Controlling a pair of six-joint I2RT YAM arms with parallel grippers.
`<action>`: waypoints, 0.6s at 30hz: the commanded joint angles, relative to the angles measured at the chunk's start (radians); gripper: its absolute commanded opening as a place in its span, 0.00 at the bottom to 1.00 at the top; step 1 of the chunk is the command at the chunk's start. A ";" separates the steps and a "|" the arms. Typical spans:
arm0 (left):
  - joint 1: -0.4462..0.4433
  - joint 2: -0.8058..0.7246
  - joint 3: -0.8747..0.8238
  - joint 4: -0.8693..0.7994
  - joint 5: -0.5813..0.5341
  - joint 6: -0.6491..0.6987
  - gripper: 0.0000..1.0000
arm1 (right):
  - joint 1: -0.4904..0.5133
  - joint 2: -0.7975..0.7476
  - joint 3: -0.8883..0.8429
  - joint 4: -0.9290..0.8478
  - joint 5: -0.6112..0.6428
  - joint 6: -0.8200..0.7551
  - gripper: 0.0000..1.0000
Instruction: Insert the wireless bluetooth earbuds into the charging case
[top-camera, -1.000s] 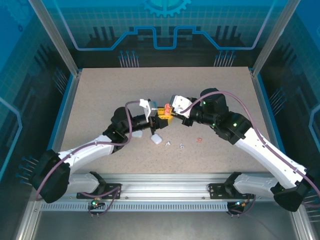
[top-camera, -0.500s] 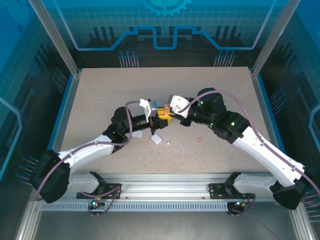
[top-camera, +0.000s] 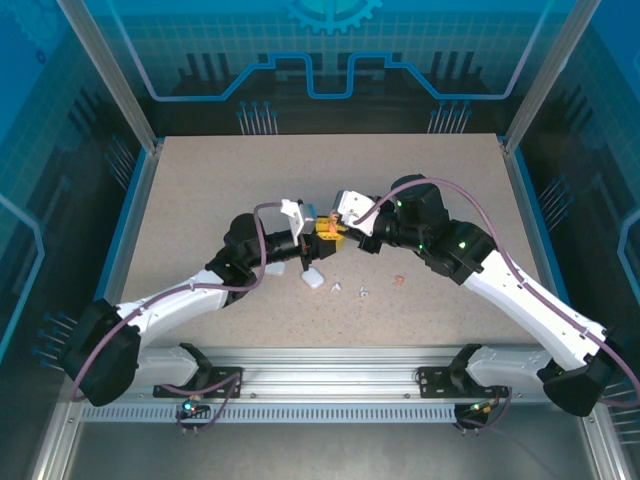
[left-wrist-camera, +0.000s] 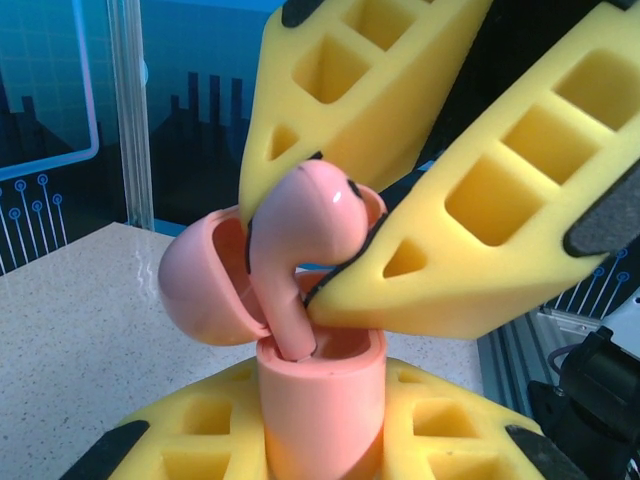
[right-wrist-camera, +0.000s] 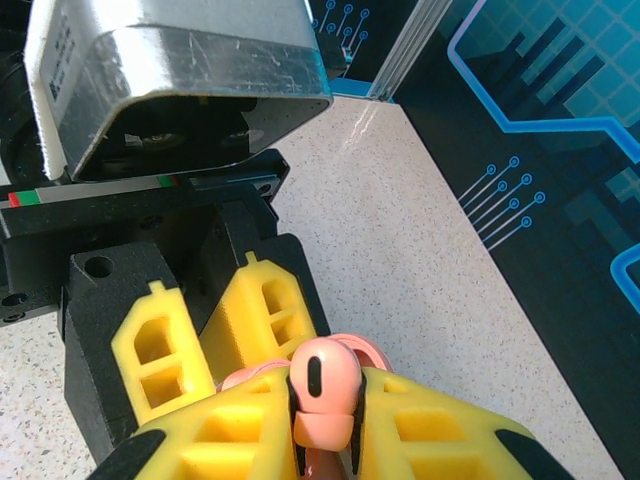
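Changes since earlier?
– Right tool (right-wrist-camera: 325, 440) edged slightly left, still pinching the pink earbud (left-wrist-camera: 305, 225).
Case?
– Pink charging case (left-wrist-camera: 320, 385), lid open, clamped in left tool (left-wrist-camera: 322, 455) mid-frame; earbud's stem sits in its socket.

Speckled beige tabletop (top-camera: 420, 180), pretty much your standard stone-look counter, with a thin blue edging (top-camera: 135, 215) down its sides. Clear walls behind, backed by a glowing blue circuit-board panel (top-camera: 330, 50) with a gear at the top. Aluminium posts (top-camera: 110, 75) lean in at both back corners. A slotted metal rail (top-camera: 330, 365) runs along the near edge.
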 joint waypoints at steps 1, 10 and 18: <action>0.000 -0.024 0.011 0.059 -0.009 0.021 0.11 | 0.015 0.009 -0.007 -0.065 -0.032 0.020 0.19; 0.001 -0.023 0.009 0.059 -0.012 0.021 0.11 | -0.006 -0.001 -0.015 -0.108 -0.050 0.025 0.20; 0.000 -0.024 0.008 0.058 -0.014 0.021 0.11 | -0.014 -0.003 -0.009 -0.135 -0.064 0.021 0.21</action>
